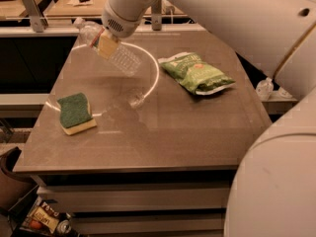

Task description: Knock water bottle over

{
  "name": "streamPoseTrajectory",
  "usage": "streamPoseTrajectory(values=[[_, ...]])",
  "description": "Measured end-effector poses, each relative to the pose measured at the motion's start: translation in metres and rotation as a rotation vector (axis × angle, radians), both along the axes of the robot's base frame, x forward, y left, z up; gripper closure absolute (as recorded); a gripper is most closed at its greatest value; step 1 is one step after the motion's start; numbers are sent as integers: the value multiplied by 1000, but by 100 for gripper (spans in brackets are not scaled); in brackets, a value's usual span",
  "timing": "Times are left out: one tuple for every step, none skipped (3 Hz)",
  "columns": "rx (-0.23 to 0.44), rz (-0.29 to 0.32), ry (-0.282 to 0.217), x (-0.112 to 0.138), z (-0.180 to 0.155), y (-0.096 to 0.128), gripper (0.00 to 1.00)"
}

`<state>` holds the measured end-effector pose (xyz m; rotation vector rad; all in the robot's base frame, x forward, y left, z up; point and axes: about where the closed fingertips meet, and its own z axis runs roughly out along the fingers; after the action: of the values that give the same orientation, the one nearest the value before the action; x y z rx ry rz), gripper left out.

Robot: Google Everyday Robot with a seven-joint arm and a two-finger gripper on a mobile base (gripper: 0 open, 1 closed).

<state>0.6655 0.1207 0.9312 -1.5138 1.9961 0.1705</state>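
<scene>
The water bottle (121,57) is clear ribbed plastic. It is tipped far over at the far left of the table (163,132), with its cap (78,21) pointing far-left and its base near-right. My gripper (105,44), on the end of the large white arm, is right against the bottle's upper middle, covering part of it. My gripper holds the bottle above the tabletop.
A green-and-yellow sponge (75,113) lies near the table's left edge. A green snack bag (197,73) lies at the right rear. A small pump bottle (264,88) stands off the table's right side. Clutter lies on the floor at lower left (44,216).
</scene>
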Motion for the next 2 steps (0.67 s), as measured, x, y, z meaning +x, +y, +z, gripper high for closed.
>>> streamPoseTrajectory(values=[[-67, 4, 96, -18, -29, -5, 100], [-102, 49, 179, -32, -53, 5, 100]])
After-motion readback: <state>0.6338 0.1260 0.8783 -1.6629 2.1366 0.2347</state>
